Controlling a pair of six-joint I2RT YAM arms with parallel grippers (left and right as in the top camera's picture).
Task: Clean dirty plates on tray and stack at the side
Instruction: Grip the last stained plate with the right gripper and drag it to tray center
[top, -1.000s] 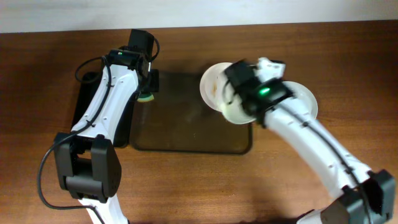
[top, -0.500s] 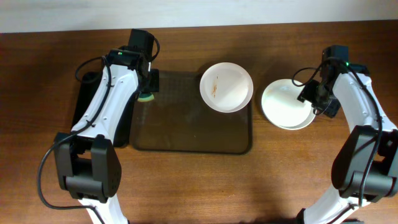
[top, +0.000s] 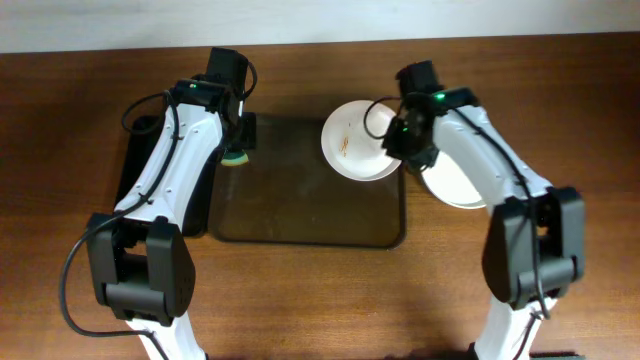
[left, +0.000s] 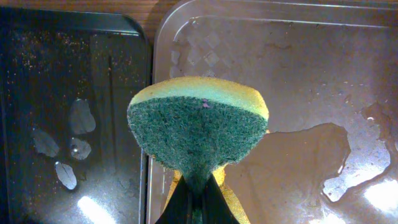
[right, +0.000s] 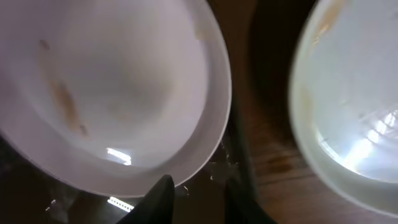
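One smeared plate to wash; right gripper poised at its rim.

Brown streaks mark the dirty plate (top: 350, 140), which sits at the tray's (top: 300, 215) upper right corner in the overhead view. A pale stack (top: 462, 188) lies on the bench (top: 474, 283) just beside the tray. The right gripper (right: 196, 200) is parted and empty, its fingers just at the plate's rim; contact cannot be told. The left gripper (left: 198, 198) is clamped on a green-faced sponge (left: 199, 130) above the tray's left edge, next to a black tray (left: 62, 93). The step in hand looks like taking hold of this plate for scrubbing. Next, the rim needs a firm pinch, then plate and sponge must meet.
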